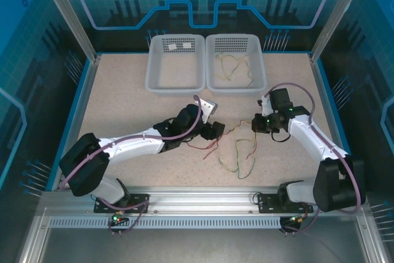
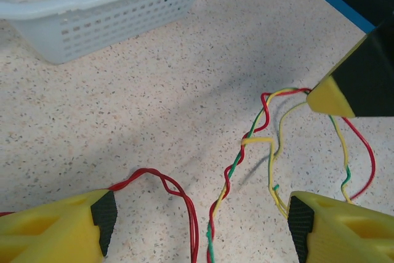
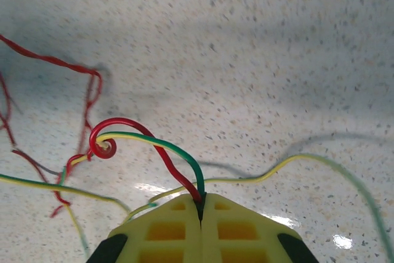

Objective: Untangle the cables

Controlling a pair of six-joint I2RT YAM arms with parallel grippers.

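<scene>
Surface: speckled beige tabletop [image 1: 123,109], matte, with some glare in the right wrist view. Room: blue translucent walls [image 1: 37,41] with printed circuit-style graphics, and aluminium frame posts [image 1: 64,10] at the corners.

Landmark is the right basket [image 1: 237,89], a white perforated one at the far edge. The left basket [image 1: 175,89] sits touching its left side. Inside the right basket lies a loose wire [image 1: 234,66], yellow and green.

The cables [image 1: 237,152], red, pale yellow and green, lie in a loose tangle on the tabletop, on the near side of the right basket and well apart from it.

The right gripper [image 3: 202,204] is on the near side of the right basket, at the far end of the tangle. Its fingers are fully together, pinching a red and a green strand; they arc out of the seam into a small curl.

The left gripper [image 2: 200,220] is near and left of the right basket, jaws wide apart and well above the table, holding nothing. The red-green-yellow twisted strand lies below and beyond the gap. Contact with the red loop by its left fingertip [image 2: 104,217]: can't tell.
</scene>
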